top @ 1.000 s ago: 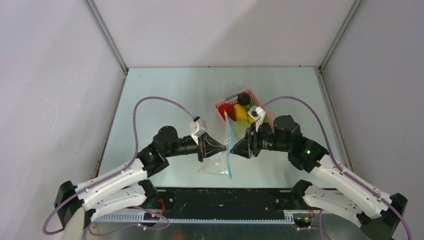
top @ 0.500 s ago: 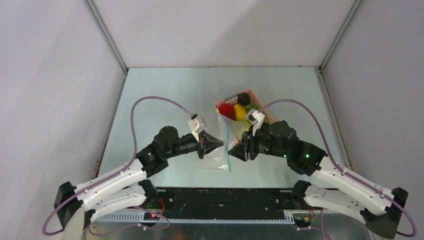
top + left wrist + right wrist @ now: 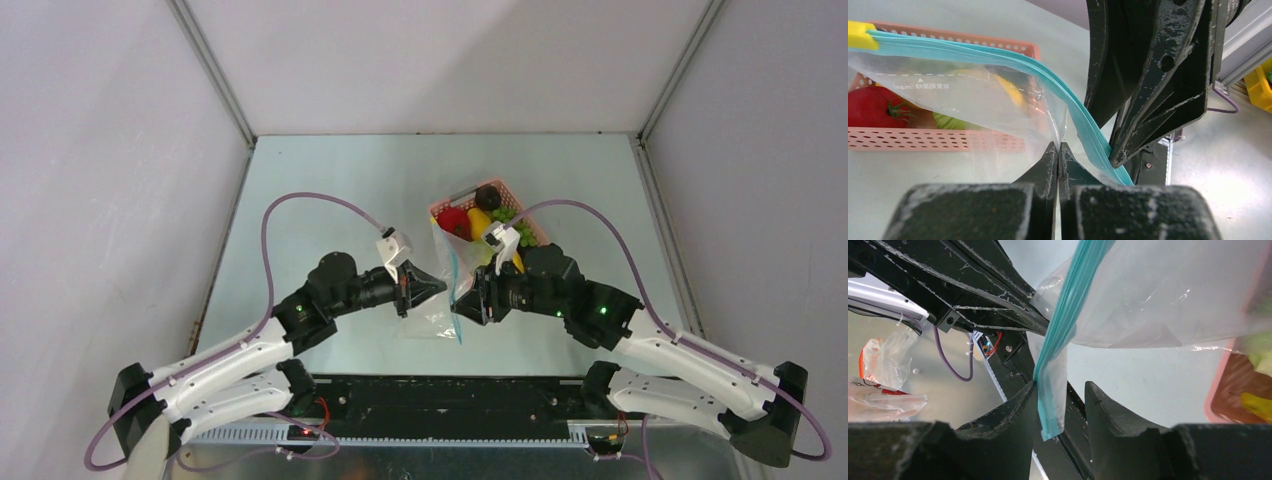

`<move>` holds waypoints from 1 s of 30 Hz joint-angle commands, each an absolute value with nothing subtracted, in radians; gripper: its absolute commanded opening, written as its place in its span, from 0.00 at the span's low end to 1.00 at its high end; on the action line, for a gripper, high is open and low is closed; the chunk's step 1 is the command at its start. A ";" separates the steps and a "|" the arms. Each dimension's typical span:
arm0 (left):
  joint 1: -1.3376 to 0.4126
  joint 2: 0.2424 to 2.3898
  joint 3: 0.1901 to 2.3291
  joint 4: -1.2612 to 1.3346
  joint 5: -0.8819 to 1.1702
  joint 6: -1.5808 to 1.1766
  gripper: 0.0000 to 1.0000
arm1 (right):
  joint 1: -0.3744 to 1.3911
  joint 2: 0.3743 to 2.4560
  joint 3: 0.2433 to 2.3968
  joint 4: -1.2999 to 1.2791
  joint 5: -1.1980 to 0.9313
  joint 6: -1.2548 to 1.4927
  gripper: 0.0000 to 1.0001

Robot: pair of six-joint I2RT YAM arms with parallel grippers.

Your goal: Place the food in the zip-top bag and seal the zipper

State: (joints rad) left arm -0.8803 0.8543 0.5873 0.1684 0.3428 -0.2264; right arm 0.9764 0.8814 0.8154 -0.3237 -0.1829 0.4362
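Note:
The clear zip-top bag (image 3: 440, 305) hangs between my two grippers, its teal zipper (image 3: 455, 290) running near to far. My left gripper (image 3: 432, 288) is shut on the bag's clear wall just below the zipper (image 3: 998, 55), as the left wrist view (image 3: 1058, 146) shows. My right gripper (image 3: 468, 300) is open; the zipper's near end (image 3: 1053, 390) hangs between its fingers (image 3: 1018, 405), touching the left one. The food lies in the pink basket (image 3: 440, 212): a red fruit (image 3: 455, 221), a yellow piece (image 3: 481, 222), a dark piece (image 3: 488, 196) and green grapes (image 3: 505, 214). The bag holds no food.
The pink basket stands just beyond the bag, right of centre. The arms' black base rail (image 3: 450, 395) runs along the near edge. Grey walls close in the table on the left, right and far sides.
My right gripper has moved left and nearer along the zipper toward its near end. My left gripper has kept its hold. The bag has shifted slightly left.

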 commanded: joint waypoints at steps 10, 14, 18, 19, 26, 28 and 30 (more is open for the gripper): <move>-0.874 0.849 0.627 0.187 0.345 -0.206 0.00 | 1.019 0.871 0.821 -0.368 -0.072 0.457 0.45; -0.874 0.848 0.626 0.189 0.368 -0.201 0.00 | 1.021 0.863 0.821 -0.385 -0.030 0.458 0.45; -0.874 0.845 0.625 0.195 0.371 -0.202 0.00 | 1.021 0.870 0.819 -0.392 -0.031 0.462 0.45; -0.874 0.844 0.625 0.195 0.372 -0.202 0.00 | 1.021 0.872 0.817 -0.387 -0.031 0.463 0.45; -0.874 0.839 0.623 0.191 0.378 -0.207 0.00 | 1.021 0.863 0.785 -0.349 -0.016 0.464 0.45; -0.874 0.838 0.623 0.197 0.381 -0.212 0.00 | 1.021 0.856 0.771 -0.316 -0.014 0.465 0.45; -0.874 0.840 0.624 0.201 0.387 -0.217 0.00 | 1.021 0.852 0.756 -0.271 -0.014 0.467 0.45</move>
State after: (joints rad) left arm -0.8803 0.8562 0.5911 0.1585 0.3592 -0.2264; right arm 1.0153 0.8757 0.7776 -0.3702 -0.0402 0.4595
